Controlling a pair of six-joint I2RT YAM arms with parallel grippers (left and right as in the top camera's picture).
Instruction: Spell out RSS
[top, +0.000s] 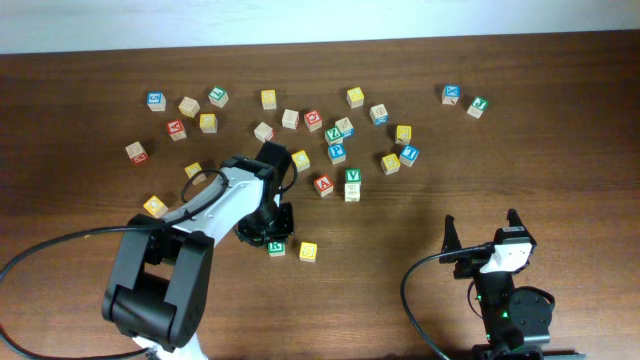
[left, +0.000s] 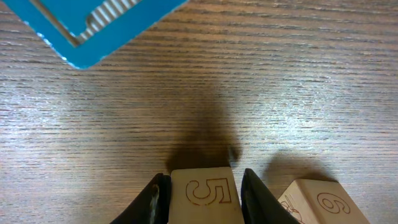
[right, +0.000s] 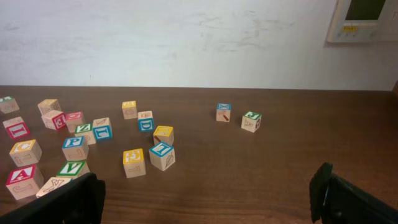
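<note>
5 block (left: 205, 194) just beside 6 block (left: 323, 202)

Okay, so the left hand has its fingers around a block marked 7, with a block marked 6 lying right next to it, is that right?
Not quite. The left wrist view shows that the block between the fingers of the left hand is marked 5, not 7. The 6 block does lie right next to it.

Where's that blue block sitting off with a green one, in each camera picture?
Overhead: blue block upper right, apart from the main scatter.
Left wrist: not in it.
Right wrist: just right of centre, mid-height.
Shared landmark: the green block beside it.
</note>
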